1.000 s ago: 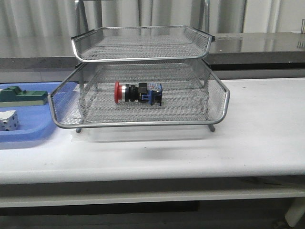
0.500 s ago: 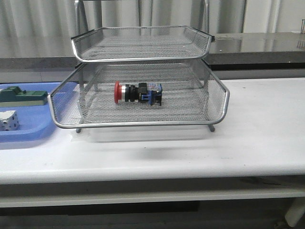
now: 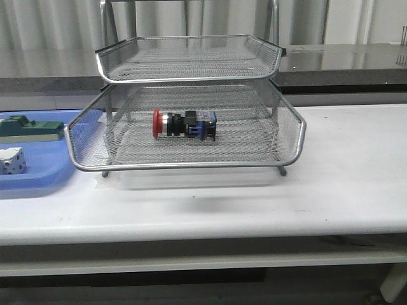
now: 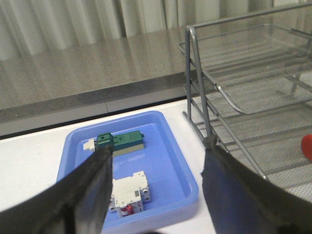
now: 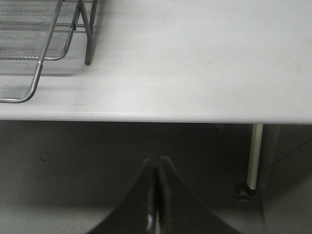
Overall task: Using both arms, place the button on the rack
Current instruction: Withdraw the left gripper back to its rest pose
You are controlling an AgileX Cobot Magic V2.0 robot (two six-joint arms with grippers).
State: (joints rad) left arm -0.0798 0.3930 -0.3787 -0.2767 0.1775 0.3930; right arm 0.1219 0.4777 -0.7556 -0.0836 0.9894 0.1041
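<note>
The button, red cap to the left and blue block to the right, lies on its side in the lower tier of the silver wire rack. Neither arm shows in the front view. In the left wrist view my left gripper hangs open and empty above the blue tray, with the rack beside it and a sliver of the red cap at the frame edge. My right gripper is shut with nothing in it, hovering off the table's front edge, away from the rack's corner.
A blue plastic tray sits left of the rack, holding a green block and a white block. The left wrist view shows the same tray with the green block and white block. A table leg stands below the edge.
</note>
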